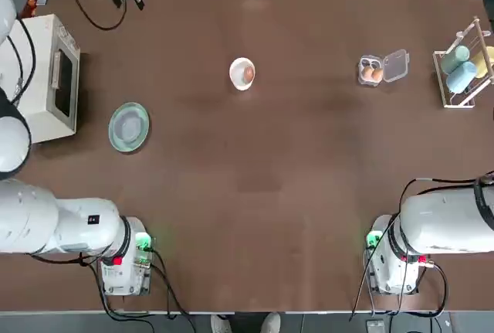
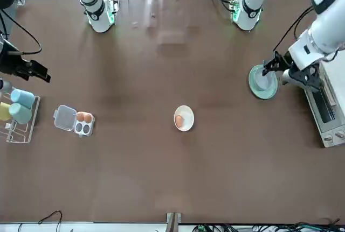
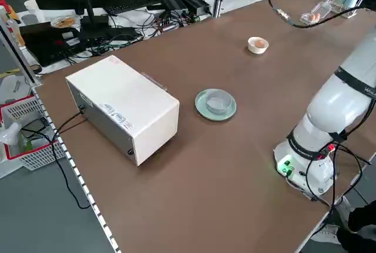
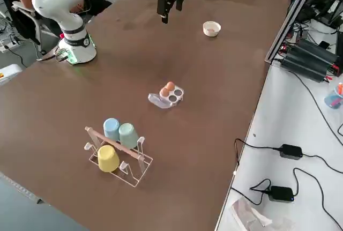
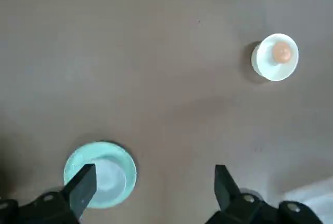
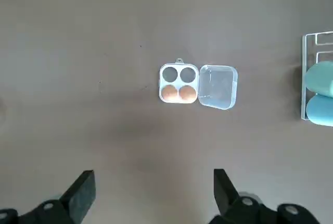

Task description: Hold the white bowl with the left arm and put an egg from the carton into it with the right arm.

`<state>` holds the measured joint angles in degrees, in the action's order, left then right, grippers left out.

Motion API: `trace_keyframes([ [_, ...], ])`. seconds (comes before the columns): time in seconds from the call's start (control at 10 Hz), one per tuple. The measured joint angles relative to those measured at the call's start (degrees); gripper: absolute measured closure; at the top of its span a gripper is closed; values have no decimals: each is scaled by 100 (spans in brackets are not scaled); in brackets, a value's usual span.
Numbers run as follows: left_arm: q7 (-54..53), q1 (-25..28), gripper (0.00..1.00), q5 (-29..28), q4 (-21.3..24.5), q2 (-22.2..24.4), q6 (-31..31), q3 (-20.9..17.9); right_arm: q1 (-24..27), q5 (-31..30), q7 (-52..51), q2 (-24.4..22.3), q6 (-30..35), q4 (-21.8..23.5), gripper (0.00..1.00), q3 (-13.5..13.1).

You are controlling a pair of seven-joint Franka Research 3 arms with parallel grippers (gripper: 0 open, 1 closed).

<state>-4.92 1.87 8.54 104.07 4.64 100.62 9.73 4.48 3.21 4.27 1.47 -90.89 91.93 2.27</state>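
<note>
Resting in the white bowl [image 1: 241, 73] near the middle of the brown surface [image 1: 255, 194], one tan egg [image 1: 248, 75] sits well clear of both arms. The clear carton [image 6: 179, 83] lies open toward the robot's right, its lid [image 6: 218, 87] folded flat beside it; the right wrist view shows four cups, two holding eggs and two bare. Just beyond it, at the surface's right edge, a white wire rack [image 1: 461, 66] carries blue and yellow cups.

The left gripper [image 5: 153, 187] hangs raised over the surface beside the pale green dish [image 1: 129, 126], its fingers [image 5: 83, 185] spread wide with nothing between them; the dish shows just past one fingertip in the left wrist view, the bowl farther off. A white box appliance [image 1: 52, 78] stands at the robot's far left, next to the dish.

The right gripper [image 6: 153, 190] hovers high on the robot's right side, back from the carton, its fingers [image 6: 222, 187] likewise parted wide and holding nothing. In the front view it shows as a dark shape [image 2: 32, 70] at the picture's left edge, above the rack
</note>
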Motion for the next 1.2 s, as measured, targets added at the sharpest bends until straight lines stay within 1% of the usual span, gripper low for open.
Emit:
trace_keyframes([
  [0.2,460,0,0,-244,-141,203,-193,42,0,0,4,-6,-9,0,0,1],
  [0.3,640,0,0,-403,-383,209,-506,47,0,0,5,-9,-16,0,0,1],
  [0.4,949,-1,0,-518,-730,159,-883,72,0,0,7,-9,-24,0,0,1],
  [0.5,1203,-1,0,-539,-1051,71,-1139,108,-1,0,8,-9,-27,0,0,3],
  [0.6,1324,-3,0,-539,-1247,-14,-1221,125,-1,0,13,-9,-37,0,0,7],
  [0.8,1630,-2,0,-540,-1389,-137,-1248,127,-11,0,39,-9,-56,0,0,16],
  [1.2,1755,69,0,-577,-1405,-407,-1252,75,-63,0,160,-9,-66,1,0,29],
])
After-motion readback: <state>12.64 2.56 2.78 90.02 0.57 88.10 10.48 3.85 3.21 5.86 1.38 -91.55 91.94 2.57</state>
